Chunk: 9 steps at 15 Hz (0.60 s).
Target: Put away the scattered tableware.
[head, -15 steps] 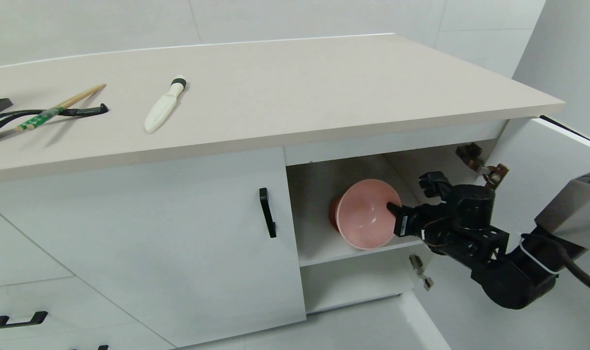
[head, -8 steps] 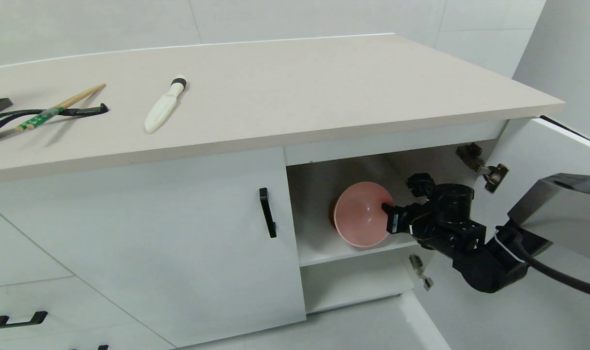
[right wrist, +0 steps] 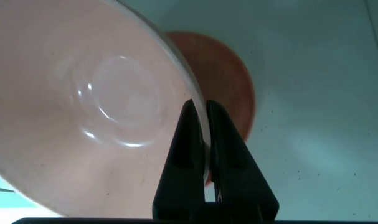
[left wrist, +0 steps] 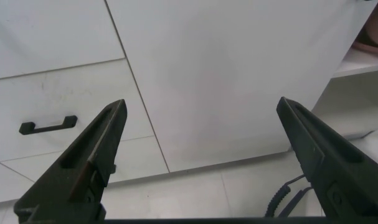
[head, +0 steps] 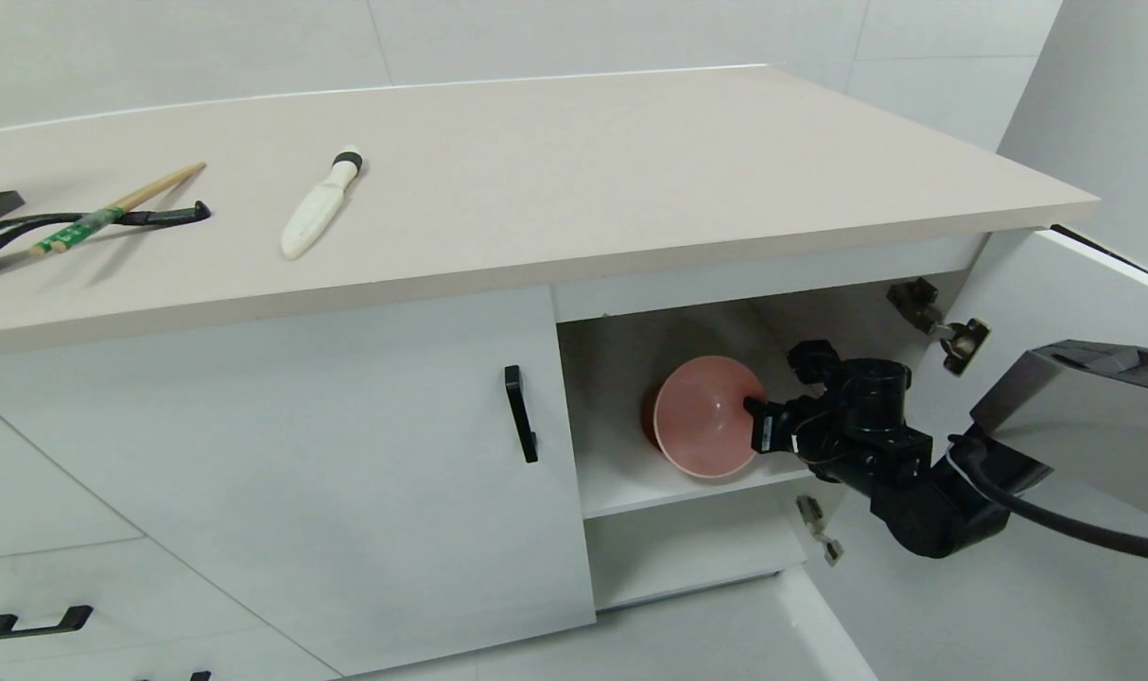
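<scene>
The right gripper, fingers pinching the pink bowl by its rim, holds it tipped to fit the cabinet shelf over a red plate; the left gripper hangs spread, idle.

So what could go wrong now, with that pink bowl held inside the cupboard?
The right gripper pinches the pink bowl only by its rim, with the bowl tipped on edge near the shelf front; let go like this, it might roll or topple out. It also sits close to a red dish behind it, so pushing deeper could knock that.
</scene>
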Motion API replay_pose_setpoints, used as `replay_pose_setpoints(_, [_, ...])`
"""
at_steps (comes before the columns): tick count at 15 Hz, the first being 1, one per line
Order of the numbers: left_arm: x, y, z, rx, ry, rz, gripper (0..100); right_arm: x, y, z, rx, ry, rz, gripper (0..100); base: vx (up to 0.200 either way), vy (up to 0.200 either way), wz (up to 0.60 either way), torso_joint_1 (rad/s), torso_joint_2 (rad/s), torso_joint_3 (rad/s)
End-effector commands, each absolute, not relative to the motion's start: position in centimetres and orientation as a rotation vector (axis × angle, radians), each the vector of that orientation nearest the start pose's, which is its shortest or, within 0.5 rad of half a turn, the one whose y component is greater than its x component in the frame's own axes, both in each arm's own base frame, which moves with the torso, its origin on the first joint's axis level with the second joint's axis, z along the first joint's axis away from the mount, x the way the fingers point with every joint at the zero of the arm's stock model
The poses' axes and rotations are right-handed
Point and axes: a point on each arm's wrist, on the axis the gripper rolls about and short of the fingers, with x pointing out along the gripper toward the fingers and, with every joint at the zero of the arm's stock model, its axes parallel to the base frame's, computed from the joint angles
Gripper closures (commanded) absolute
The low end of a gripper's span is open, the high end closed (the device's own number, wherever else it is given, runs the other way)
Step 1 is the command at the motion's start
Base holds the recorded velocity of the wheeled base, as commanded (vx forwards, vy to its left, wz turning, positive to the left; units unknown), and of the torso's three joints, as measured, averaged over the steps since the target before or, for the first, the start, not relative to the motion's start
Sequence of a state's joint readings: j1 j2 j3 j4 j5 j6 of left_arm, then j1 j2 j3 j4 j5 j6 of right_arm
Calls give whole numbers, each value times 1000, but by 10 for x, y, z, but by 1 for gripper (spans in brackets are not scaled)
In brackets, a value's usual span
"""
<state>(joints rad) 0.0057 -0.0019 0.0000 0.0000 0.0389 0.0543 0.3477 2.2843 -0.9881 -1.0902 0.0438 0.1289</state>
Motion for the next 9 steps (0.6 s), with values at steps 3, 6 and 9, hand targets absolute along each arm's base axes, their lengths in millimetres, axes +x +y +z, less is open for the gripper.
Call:
replay_pose_setpoints(3, [-23,1,75,52,1,44,0,391,143,57,95,229,374,100,0,0,0,0,0,0])
replay_pose_setpoints(6, [-23,1,75,52,1,44,0,391,143,57,98,221,372,100,0,0,0,0,0,0])
replay_pose_setpoints(9, [-23,1,75,52,1,44,0,391,143,56,97,224,370,0,0,0,0,0,0,0])
